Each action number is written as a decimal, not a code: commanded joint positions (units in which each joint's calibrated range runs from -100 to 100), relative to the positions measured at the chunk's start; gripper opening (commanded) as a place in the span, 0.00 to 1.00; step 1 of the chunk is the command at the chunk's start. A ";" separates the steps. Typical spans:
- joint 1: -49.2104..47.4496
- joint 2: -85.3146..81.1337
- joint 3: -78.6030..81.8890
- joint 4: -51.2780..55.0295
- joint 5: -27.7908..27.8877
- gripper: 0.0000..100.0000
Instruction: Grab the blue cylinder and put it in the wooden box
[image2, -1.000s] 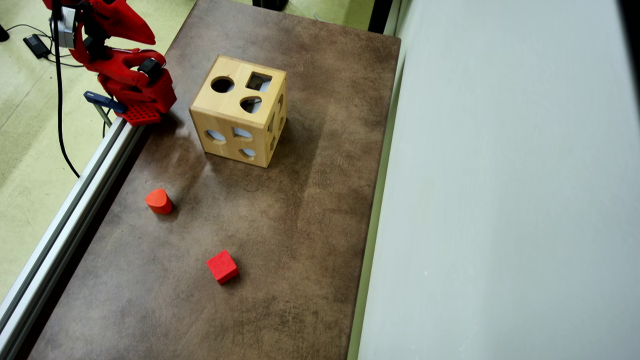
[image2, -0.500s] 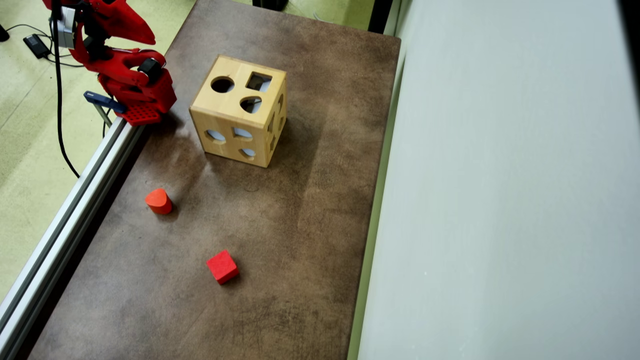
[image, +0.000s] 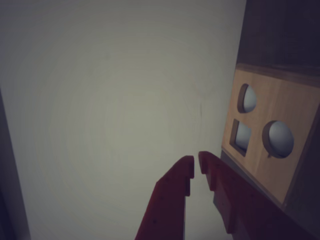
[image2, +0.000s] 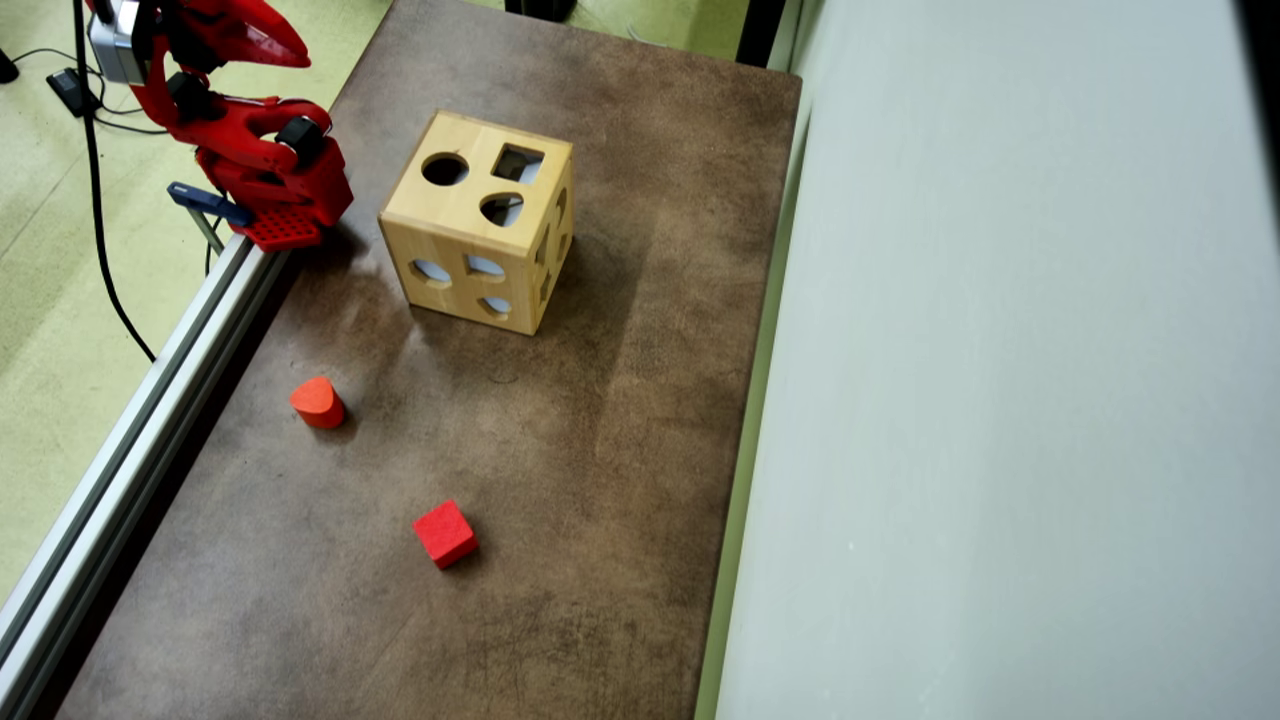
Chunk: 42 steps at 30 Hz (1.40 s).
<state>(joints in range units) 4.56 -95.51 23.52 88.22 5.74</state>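
Two red jaws of the gripper (image: 196, 169) sit almost pressed together, pinching nothing, at the overhead view's top left. Rightward stands the wooden box (image2: 478, 235); no blue cylinder shows outside it.

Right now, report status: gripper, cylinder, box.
Gripper nearly shut, empty, raised near the arm's base. No blue cylinder in view. Wooden box upright on table. Nothing blocking.

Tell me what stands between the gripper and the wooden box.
Nothing visible. In the overhead view the gripper hangs left of the wooden box with only bare table between; the red cube and red rounded block lie lower down.
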 joint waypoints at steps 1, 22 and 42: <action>-0.25 0.18 1.43 -1.16 -0.15 0.03; -4.04 0.18 6.53 -1.08 -0.15 0.03; -3.82 0.26 6.53 -1.16 0.24 0.03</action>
<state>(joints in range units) 0.68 -95.51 29.93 88.22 5.74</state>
